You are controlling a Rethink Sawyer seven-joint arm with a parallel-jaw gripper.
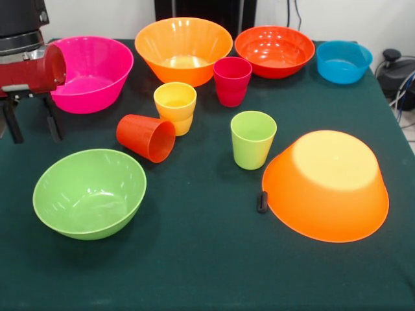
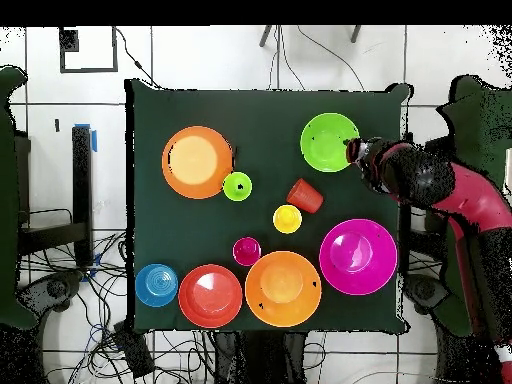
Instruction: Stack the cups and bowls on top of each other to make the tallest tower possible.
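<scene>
My gripper point(image 1: 32, 123) hangs open and holds nothing at the table's left edge. From above the gripper point(image 2: 362, 155) sits at the lime green bowl's right rim. One orange bowl point(image 1: 183, 48), the red-orange bowl point(image 1: 274, 50) and the blue bowl point(image 1: 343, 61) stand upright along the back. Another orange bowl point(image 1: 326, 184) lies upside down at front right. The crimson cup point(image 1: 232, 81), yellow cup point(image 1: 175, 107) and lime green cup point(image 1: 252, 138) stand upright. The orange-red cup point(image 1: 146, 137) lies on its side.
A small black piece point(image 1: 262, 201) lies against the rim of the upside-down orange bowl. The lime green bowl point(image 1: 89, 193) stands at front left. The dark green cloth point(image 1: 194, 272) covers the table. Cables and black gear point(image 1: 395, 71) sit beyond the right edge.
</scene>
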